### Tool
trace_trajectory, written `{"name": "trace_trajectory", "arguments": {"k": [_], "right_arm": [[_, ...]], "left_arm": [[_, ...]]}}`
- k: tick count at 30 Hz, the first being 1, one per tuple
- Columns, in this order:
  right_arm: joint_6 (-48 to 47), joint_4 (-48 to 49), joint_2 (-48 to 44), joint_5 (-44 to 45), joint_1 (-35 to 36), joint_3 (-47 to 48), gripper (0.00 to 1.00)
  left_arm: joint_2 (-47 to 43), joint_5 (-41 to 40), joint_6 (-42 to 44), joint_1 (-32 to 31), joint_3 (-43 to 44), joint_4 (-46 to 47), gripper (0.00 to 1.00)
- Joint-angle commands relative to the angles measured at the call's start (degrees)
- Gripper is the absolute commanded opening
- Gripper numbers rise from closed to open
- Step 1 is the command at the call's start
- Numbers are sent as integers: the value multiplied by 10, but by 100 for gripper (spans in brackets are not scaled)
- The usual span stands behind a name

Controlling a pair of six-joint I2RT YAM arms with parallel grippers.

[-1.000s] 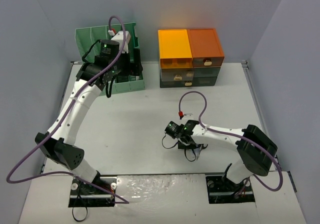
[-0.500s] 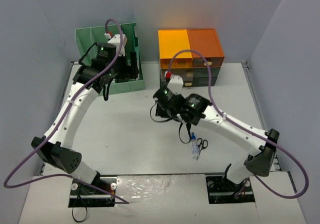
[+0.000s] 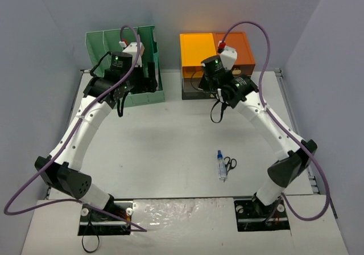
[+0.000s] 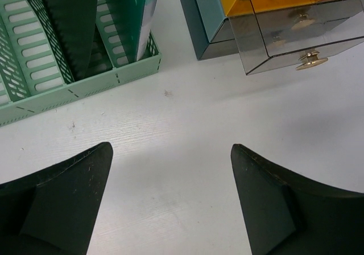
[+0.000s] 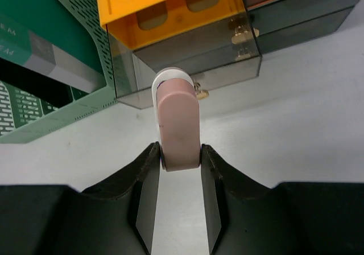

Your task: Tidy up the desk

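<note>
right fingers: your right fingers [image 5: 147, 181] press against both sides of a pink block [image 5: 180, 127], gripping its near end.
pink block: oblong with rounded corners and a white rim at its far end; it sticks straight out past the fingertips.
right gripper: your right gripper [image 5: 180, 155] faces the drawer cabinet [image 3: 233, 50] at the far edge, close to its left column.
ahead of the block: an orange drawer [image 5: 170, 7] sits on top with smoky see-through drawers [image 5: 227, 56] below it, and a small brass knob [image 5: 200, 91] shows just right of the block's far end.
block height: the block is held well clear of the tabletop.
left fingers: your left fingers [image 4: 68, 192] are spread wide, with only bare tabletop between them.
left gripper: your left gripper [image 4: 170, 175] hangs just in front of the green file rack [image 4: 74, 90], apart from it.
file rack: slotted and light green, at the far left; a teal book [image 4: 128, 10] stands in its right-hand compartment.
desk: the desk [image 3: 159, 147] is the white tabletop under both arms, with rack and cabinet side by side along its far edge.
loose items: a small bottle with a blue cap [image 3: 220, 168] and black scissors [image 3: 230, 164] lie just beside each other on the near right part, well apart from both grippers.
</note>
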Motion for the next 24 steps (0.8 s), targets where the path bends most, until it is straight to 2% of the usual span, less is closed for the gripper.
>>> {"name": "trace_trajectory", "arguments": {"k": [1, 4, 11, 18, 24], "right_arm": [[-20, 117, 47, -33, -36, 43, 0], [4, 171, 66, -89, -70, 54, 0], [82, 271, 92, -157, -118, 40, 0], [203, 387, 102, -218, -116, -29, 0], [233, 403, 90, -226, -105, -75, 0]], "left_arm": [[-35, 2, -7, 4, 3, 32, 82], [-38, 1, -9, 4, -1, 33, 82], [-39, 3, -11, 4, -6, 35, 82], [-37, 3, -11, 4, 2, 35, 82], [-40, 0, -10, 4, 6, 33, 82]]}}
